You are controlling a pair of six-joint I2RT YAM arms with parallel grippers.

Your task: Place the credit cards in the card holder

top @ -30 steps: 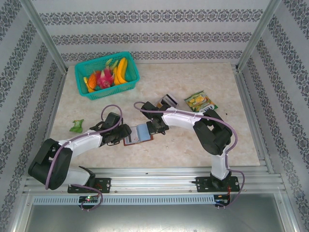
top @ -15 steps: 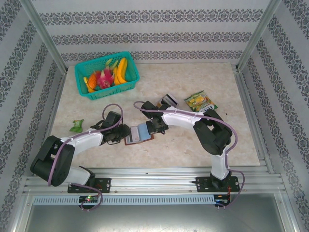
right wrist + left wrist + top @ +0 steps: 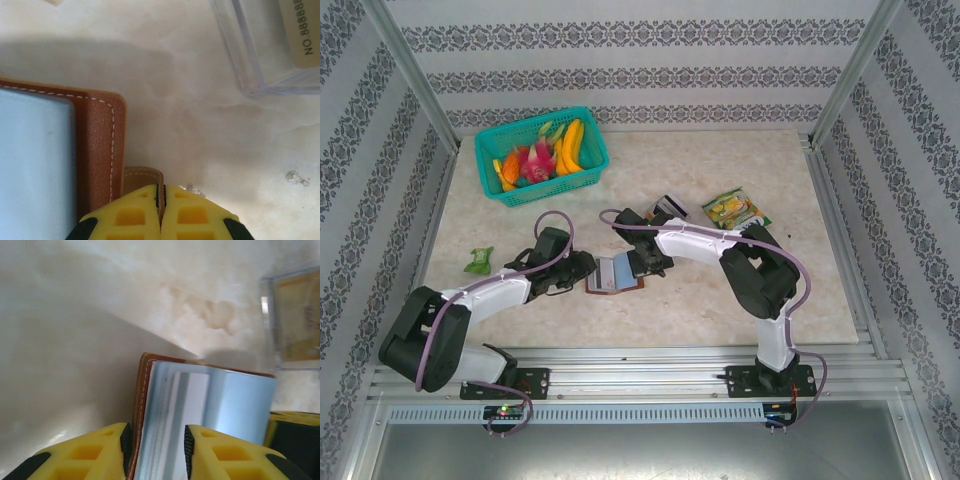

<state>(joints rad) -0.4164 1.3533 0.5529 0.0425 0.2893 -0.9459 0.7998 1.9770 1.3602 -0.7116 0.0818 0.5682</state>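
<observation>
The card holder [image 3: 615,273] lies open on the table [image 3: 740,300] at the centre of the top view, long axis running left to right. The left gripper [image 3: 582,271] is at its left edge and the right gripper [image 3: 643,265] at its right. The left jaws stand partly closed around the stitched leather edge and do not pinch it. The right gripper's fingers [image 3: 135,215] are pressed together over the holder's closure tab [image 3: 142,175]; whether they pinch it or only pin it, I cannot tell. A credit card [image 3: 305,30] sits in a clear plastic box [image 3: 240,55] up and right of the holder, nearer the right arm. Both arms reach forward low, converging.
</observation>
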